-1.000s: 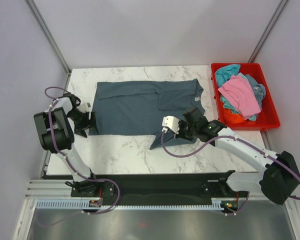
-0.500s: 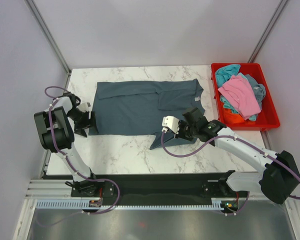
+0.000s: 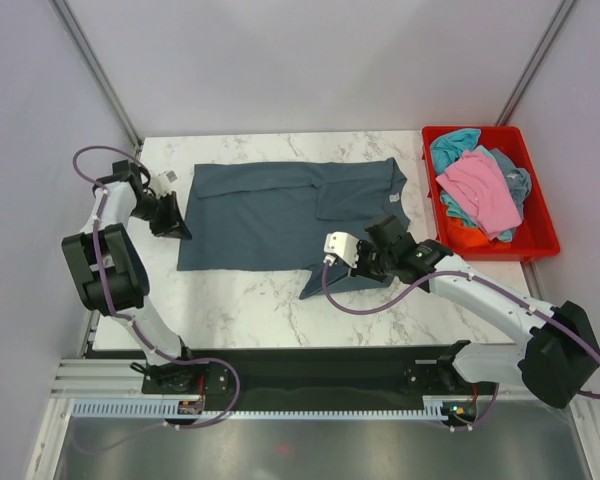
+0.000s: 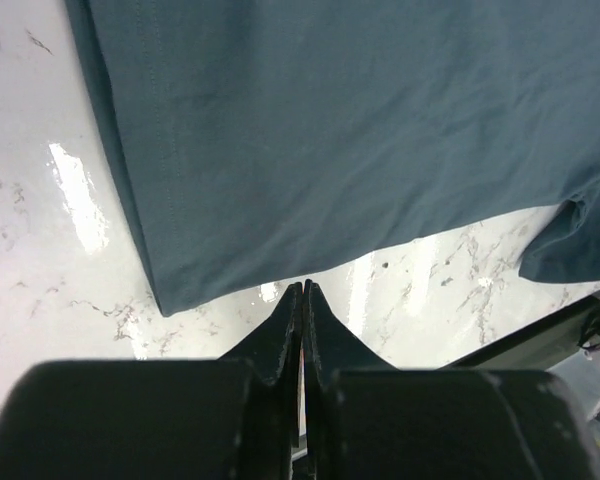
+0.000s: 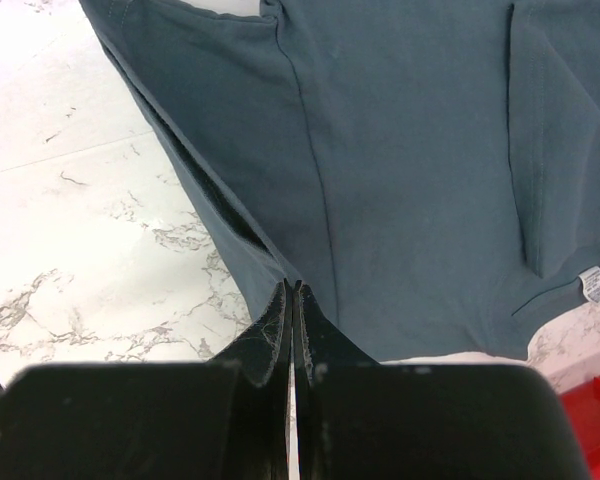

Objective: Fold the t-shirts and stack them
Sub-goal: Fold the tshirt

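Observation:
A large slate-blue t-shirt (image 3: pixel 280 215) lies spread on the marble table, its small white tag (image 5: pixel 595 283) showing in the right wrist view. My right gripper (image 3: pixel 368 264) (image 5: pixel 292 285) is shut on a fold at the shirt's near right edge. My left gripper (image 3: pixel 172 224) (image 4: pixel 302 286) is shut with nothing in it, above the shirt just inside its left hem (image 4: pixel 180 290). Pink (image 3: pixel 480 190), teal (image 3: pixel 455 145) and orange (image 3: pixel 470 236) t-shirts lie bunched in the bin.
A red plastic bin (image 3: pixel 480 130) stands at the table's far right. Bare marble (image 3: pixel 240 310) runs along the near edge in front of the shirt. Purple cables loop from both arms.
My left gripper has shut and moved from the shirt's near left corner toward the far side along the left hem. The shirt and right arm have not moved.

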Controlling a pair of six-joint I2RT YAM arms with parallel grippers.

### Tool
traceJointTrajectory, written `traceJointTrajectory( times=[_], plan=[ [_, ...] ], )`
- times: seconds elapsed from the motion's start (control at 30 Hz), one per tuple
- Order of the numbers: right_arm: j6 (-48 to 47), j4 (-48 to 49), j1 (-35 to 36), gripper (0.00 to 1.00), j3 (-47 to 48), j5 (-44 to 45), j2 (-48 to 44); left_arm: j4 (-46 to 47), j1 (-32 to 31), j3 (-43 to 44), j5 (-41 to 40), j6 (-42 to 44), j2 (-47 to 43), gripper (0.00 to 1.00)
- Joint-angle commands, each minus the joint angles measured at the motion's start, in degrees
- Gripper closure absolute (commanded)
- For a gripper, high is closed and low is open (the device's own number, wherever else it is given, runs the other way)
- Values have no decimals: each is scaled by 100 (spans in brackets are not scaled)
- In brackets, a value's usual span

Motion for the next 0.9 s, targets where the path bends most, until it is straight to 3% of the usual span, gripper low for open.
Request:
traceJointTrajectory(
  times=[0.0,0.47,0.5,0.53,0.87],
  plan=[
    [27,194,-27,100,146,49,-45,-169,-32,155,359,-71,-192,98],
    [-140,80,-27,100,348,163,-45,-274,-119,709,1113,-141,-798,98],
    [-158,72,-27,100,357,155,-45,-283,-128,866,1106,-184,-842,34],
    [-167,71,-27,100,374,172,-45,-283,-111,937,1097,-246,-947,1],
    [-184,54,-27,100,365,225,-141,-353,-128,1316,2679,-360,-1177,2]
  ],
)
